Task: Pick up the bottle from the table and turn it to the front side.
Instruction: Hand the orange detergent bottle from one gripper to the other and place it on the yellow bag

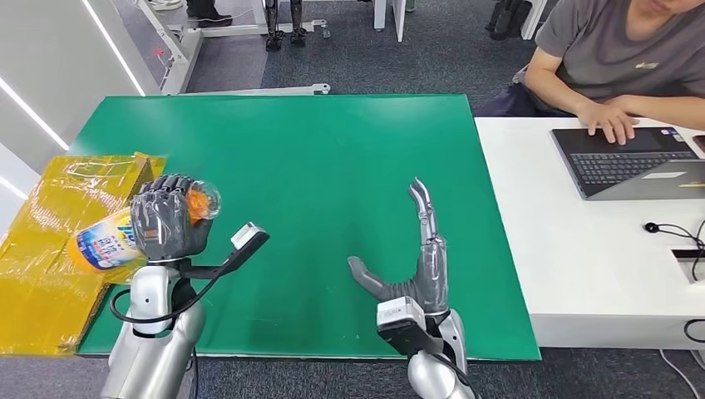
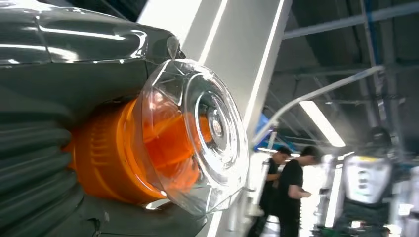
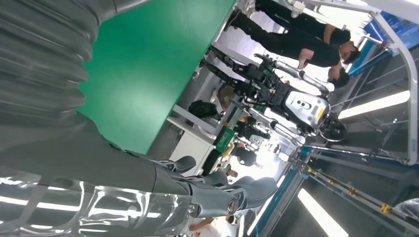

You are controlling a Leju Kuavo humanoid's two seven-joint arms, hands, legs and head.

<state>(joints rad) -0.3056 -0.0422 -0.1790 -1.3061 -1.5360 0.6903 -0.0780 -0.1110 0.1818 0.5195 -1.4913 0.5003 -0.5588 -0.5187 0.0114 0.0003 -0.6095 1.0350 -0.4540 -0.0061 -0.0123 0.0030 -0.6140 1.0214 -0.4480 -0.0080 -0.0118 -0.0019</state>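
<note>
A green table (image 1: 332, 166) stands beside a white desk (image 1: 582, 249), where a seated person (image 1: 623, 58) rests a hand on a laptop (image 1: 632, 162). A yellow box (image 1: 50, 249) sits at the green table's left edge. The left hand (image 1: 166, 218) is raised over that edge, fingers wrapped around the bottle (image 1: 104, 241). The bottle lies roughly sideways in the grasp, label end over the box, clear cap (image 2: 197, 133) with orange inner part pointing toward the table's middle. The right hand (image 1: 411, 258) hovers above the near part of the table, fingers spread and holding nothing.
</note>
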